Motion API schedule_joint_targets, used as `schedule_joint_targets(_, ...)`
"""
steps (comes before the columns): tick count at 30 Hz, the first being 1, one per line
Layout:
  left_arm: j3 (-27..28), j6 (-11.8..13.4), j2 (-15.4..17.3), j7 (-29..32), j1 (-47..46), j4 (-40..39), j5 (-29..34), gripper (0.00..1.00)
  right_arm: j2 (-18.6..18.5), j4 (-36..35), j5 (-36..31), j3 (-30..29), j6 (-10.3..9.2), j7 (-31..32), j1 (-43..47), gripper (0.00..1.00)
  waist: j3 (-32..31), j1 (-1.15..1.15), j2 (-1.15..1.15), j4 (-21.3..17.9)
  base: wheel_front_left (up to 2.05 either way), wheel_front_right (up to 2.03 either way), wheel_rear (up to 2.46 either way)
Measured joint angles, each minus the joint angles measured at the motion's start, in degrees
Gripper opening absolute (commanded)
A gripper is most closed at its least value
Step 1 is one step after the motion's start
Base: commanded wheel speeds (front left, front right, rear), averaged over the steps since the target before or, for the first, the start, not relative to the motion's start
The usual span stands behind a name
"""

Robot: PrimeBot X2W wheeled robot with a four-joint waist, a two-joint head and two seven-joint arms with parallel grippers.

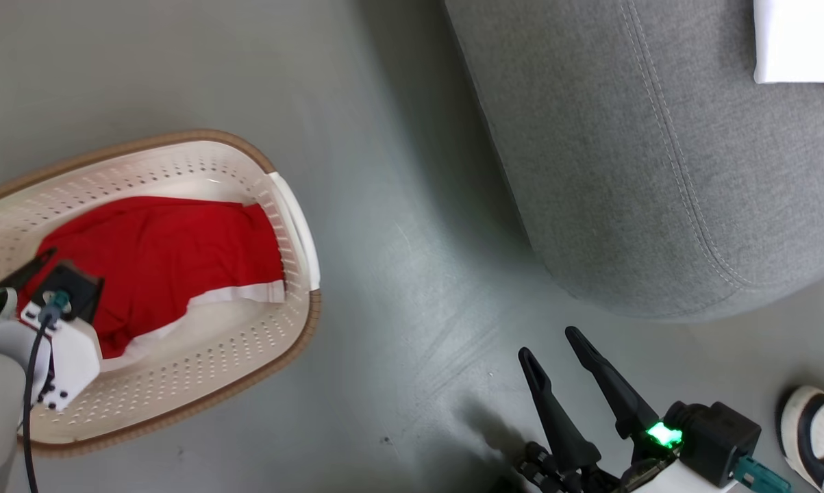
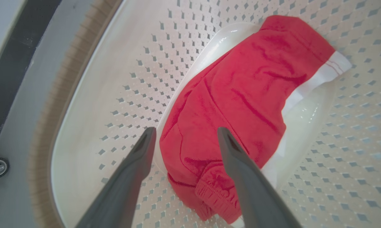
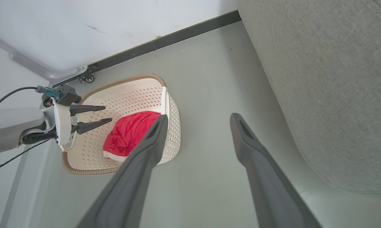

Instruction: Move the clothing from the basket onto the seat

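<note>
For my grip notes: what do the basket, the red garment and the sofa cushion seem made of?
Basket: probably moulded plastic, slightly glossy, with punched holes.
Red garment: soft cloth, creased, ribbed waistband.
Sofa cushion: matte grey woven fabric, apparently, with stitched seams.

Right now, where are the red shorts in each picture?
Head view: red shorts at the lower left, lying in the basket.
Left wrist view: red shorts in the middle, just beyond the left gripper.
Right wrist view: red shorts left of the middle, inside the basket.
Shared landmark: the basket's holed wall around them.
</note>
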Motion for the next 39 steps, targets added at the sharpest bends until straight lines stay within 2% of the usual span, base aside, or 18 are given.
schedule_joint_targets(11,-3.2,0.0,2.3,3.9,-2.4,4.0,1.3,1.00,0.1,-0.1,1.8,2.1,0.00,0.0,-2.0,1.00,3.7,0.00,0.00,-2.9,0.00,0.00,0.00)
schedule_joint_targets(18,-8.4,0.0,4.7,7.5,-4.8,5.9,6.6,1.00,0.1,-0.4,3.3,3.4,0.00,0.0,-2.4,1.00,5.6,0.00,0.00,-4.7,0.00,0.00,0.00)
schedule_joint_targets(26,-9.6,0.0,3.3,9.8,-7.5,7.7,6.3,1.00,0.2,-0.5,4.4,4.2,0.00,0.0,-3.4,1.00,7.1,0.00,0.00,-6.3,0.00,0.00,0.00)
schedule_joint_targets(39,-14.3,0.0,3.1,14.3,-10.2,11.8,6.1,1.00,0.2,-0.7,5.1,3.8,0.00,0.0,-3.4,1.00,7.8,0.00,0.00,-7.5,0.00,0.00,0.00)
